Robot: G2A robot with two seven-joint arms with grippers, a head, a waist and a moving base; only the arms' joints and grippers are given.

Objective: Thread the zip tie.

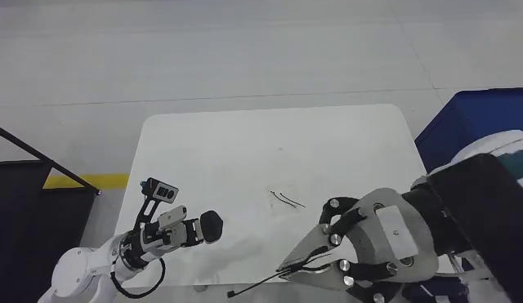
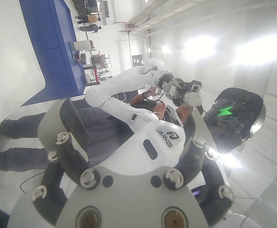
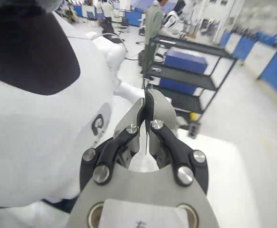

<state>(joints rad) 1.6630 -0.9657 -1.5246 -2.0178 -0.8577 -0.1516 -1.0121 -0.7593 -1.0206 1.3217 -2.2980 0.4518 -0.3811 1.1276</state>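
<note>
A thin black zip tie (image 1: 261,284) sticks out of my right gripper (image 1: 286,269), which hovers over the near edge of the white table (image 1: 245,140). The right wrist view shows this gripper (image 3: 146,103) shut on the zip tie (image 3: 147,119), the strap running lengthwise between the pads and past both ends. Two more black zip ties (image 1: 286,198) lie loose near the table's middle. My left gripper (image 1: 204,226) is at the near left of the table, turned back toward the robot. Its fingers (image 2: 67,124) stand wide apart with nothing between them. My right gripper (image 2: 188,96) appears farther off in the left wrist view.
A blue bin (image 1: 474,123) stands beyond the table's right edge. A black frame (image 1: 33,213) stands to its left. A black shelf cart with blue boxes (image 3: 188,72) stands on the floor beyond the table.
</note>
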